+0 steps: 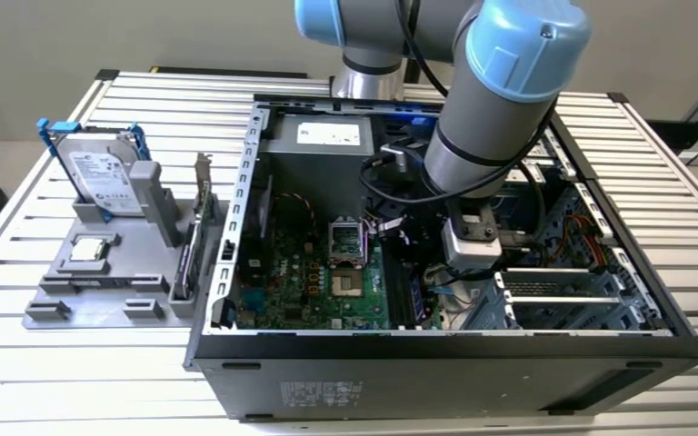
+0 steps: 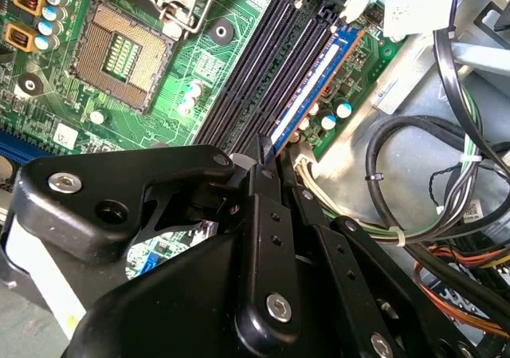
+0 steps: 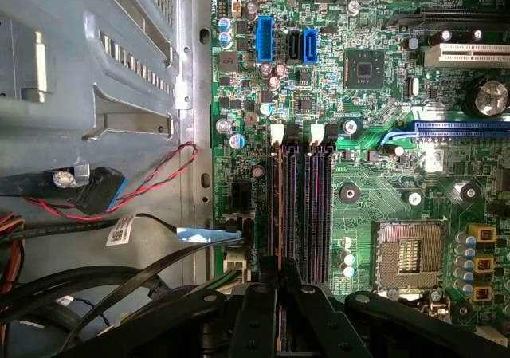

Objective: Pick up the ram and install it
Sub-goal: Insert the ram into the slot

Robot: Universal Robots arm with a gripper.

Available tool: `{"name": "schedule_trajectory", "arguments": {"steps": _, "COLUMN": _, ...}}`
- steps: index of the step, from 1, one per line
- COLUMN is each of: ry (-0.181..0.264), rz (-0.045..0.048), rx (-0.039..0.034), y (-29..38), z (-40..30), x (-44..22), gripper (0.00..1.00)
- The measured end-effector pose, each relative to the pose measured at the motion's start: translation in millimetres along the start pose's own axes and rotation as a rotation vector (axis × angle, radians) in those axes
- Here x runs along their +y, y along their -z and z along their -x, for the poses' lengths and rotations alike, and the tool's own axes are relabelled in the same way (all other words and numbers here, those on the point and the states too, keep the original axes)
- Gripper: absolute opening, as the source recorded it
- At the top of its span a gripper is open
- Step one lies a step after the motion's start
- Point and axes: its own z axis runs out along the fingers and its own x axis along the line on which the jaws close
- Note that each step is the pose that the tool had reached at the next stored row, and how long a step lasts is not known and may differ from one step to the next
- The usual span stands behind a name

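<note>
The place was a robotics lab or test workshop, not a home or an office. I worked over a table [image 1: 58, 363] made of ribbed aluminium profiles, where an open computer case [image 1: 446, 372] lay on its side with its green motherboard [image 3: 382, 135] uncovered. Beside the case stood a grey fixture [image 1: 106, 291] that held a hard drive [image 1: 101, 177] upright in a blue frame, like parts prepared for an assembly trial.
</note>
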Motion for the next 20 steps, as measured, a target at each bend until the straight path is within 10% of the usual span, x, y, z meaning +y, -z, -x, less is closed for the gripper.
{"name": "schedule_trajectory", "arguments": {"steps": 19, "ry": 0.000, "rz": 0.0004, "rx": -0.0008, "y": -5.6, "z": -0.3, "x": 0.1, "gripper": 0.00}}
{"name": "schedule_trajectory", "arguments": {"steps": 20, "ry": 0.000, "rz": 0.0001, "rx": -0.0007, "y": -5.8, "z": -0.3, "x": 0.1, "gripper": 1.00}}
